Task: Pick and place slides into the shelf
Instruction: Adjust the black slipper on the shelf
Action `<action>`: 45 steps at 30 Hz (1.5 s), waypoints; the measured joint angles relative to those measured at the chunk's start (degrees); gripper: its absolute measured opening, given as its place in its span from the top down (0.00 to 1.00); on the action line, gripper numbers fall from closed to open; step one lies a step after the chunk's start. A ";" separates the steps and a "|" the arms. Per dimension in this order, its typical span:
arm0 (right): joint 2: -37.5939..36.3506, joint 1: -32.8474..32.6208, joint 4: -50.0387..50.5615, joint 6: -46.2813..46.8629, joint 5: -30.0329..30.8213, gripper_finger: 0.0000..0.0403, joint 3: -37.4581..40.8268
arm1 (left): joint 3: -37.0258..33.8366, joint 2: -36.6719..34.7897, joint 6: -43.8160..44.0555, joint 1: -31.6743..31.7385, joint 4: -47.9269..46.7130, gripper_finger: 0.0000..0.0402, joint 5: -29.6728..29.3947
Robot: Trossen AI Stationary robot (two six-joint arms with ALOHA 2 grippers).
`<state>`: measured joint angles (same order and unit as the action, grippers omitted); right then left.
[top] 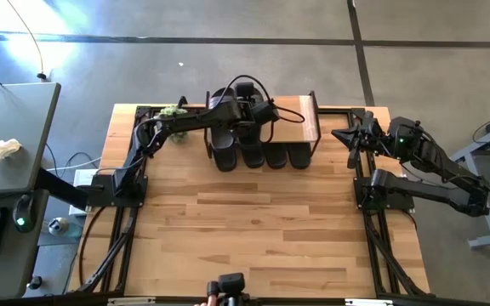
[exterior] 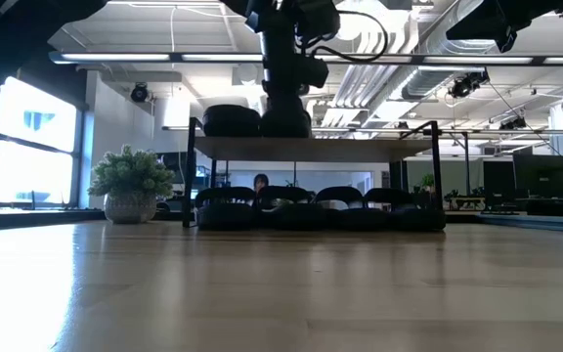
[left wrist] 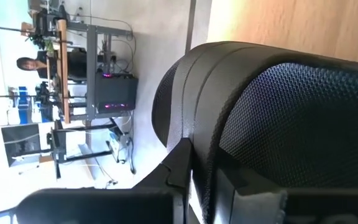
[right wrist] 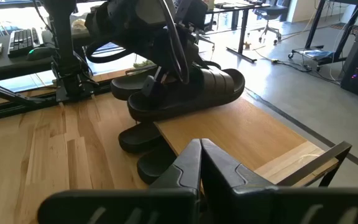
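The shelf [top: 300, 127] stands at the table's far edge, with several black slides [top: 276, 157] side by side on the table under it. Two more slides lie on its plank top at the left end. One [exterior: 231, 119] lies free on its sole. My left gripper [left wrist: 207, 168] is shut on the other [right wrist: 204, 90], reaching over the shelf from the table's left. My right gripper [right wrist: 201, 146] hangs shut and empty near the table's far right corner [top: 340, 136]. My left gripper pinches the edge of the slide's ribbed strap [right wrist: 224, 81]. One finger is on the strap's outside, the other inside it, over the textured footbed. The fingers slant down toward the table's far edge. The slide's sole rests on the shelf's top.
A small potted plant [exterior: 130, 186] stands on the table left of the shelf. Bare wooden tabletop [top: 262, 229] stretches from the shelf to the near edge. A grey desk [top: 11, 144] with a keyboard stands beyond the table's left side.
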<state>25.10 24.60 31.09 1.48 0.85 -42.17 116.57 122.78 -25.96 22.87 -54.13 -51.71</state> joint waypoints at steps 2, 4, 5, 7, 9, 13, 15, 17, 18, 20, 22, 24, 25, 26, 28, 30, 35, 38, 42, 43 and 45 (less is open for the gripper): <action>0.00 0.00 -0.02 0.00 0.01 1.00 0.00 | 0.00 0.00 0.78 0.00 0.12 0.95 0.05; 0.00 -0.02 0.00 0.00 -0.01 1.00 0.00 | 0.00 0.00 0.92 0.00 0.15 0.97 0.07; 0.00 0.00 0.00 0.00 0.00 1.00 0.00 | 0.00 0.00 0.93 0.00 0.13 0.98 0.06; 0.00 -0.01 0.00 0.00 -0.01 1.00 0.00 | 0.00 0.00 0.94 0.00 0.09 0.99 0.07; 0.00 0.00 0.00 0.00 -0.01 1.00 0.00 | 0.00 0.00 0.98 0.00 0.11 0.98 0.07; 0.00 0.00 0.00 0.00 0.01 1.00 0.00 | 0.00 0.00 2.81 0.00 0.11 0.93 0.09; 0.00 0.00 0.00 0.00 -0.01 1.00 0.00 | 0.00 -0.02 3.68 0.00 0.11 0.91 0.12; 0.00 0.00 0.00 0.00 0.00 1.00 0.00 | 0.00 -0.02 3.78 0.00 0.09 0.89 0.18; 0.00 -0.01 -0.02 0.00 -0.01 1.00 0.00 | 0.00 -0.02 3.78 -0.02 0.09 0.88 0.28; 0.00 0.00 0.00 0.00 0.00 1.00 0.00 | 0.00 -0.02 3.80 -0.02 -0.04 0.87 0.32; 0.00 0.00 0.00 0.00 -0.01 1.00 0.00 | 0.00 -0.02 3.83 -0.02 -0.11 0.86 0.86; 0.00 -0.01 0.00 0.00 0.01 1.00 0.00 | 0.00 -0.02 3.97 -0.02 -0.13 0.85 2.33; 0.00 0.00 0.00 0.00 -0.01 1.00 0.00 | 0.00 -0.02 4.18 -0.02 -0.18 0.84 3.14; 0.00 -0.02 0.00 0.00 0.01 1.00 0.00 | 0.00 -0.02 4.46 -0.02 -0.26 0.83 3.74; 0.00 0.00 0.00 0.00 -0.01 1.00 0.00 | 0.00 -0.04 4.97 -0.02 -0.32 0.81 4.58; 0.00 -0.01 0.00 0.00 -0.01 1.00 0.00 | 0.00 -0.09 5.44 -0.02 -0.36 0.77 4.83; 0.00 0.00 0.00 0.00 0.00 1.00 0.00 | 0.00 -0.09 5.47 -0.02 -0.33 0.67 5.16; 0.00 0.00 0.00 0.00 0.01 1.00 0.00 | 0.00 -0.09 5.48 -0.02 -0.35 0.61 5.18; 0.00 0.00 0.00 0.00 0.00 1.00 0.00 | 0.00 -0.09 5.58 -0.02 -1.05 0.54 5.19; 0.00 0.00 -0.02 0.00 -0.01 1.00 0.00 | 0.00 -0.09 5.77 -0.02 -1.44 0.53 5.19; 0.00 0.00 0.00 0.00 -0.01 1.00 0.00 | 0.00 -0.12 6.75 -0.02 -2.35 0.50 5.21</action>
<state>25.10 24.60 31.09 1.48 0.84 -42.17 116.57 122.66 -19.20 22.85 -56.48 -46.50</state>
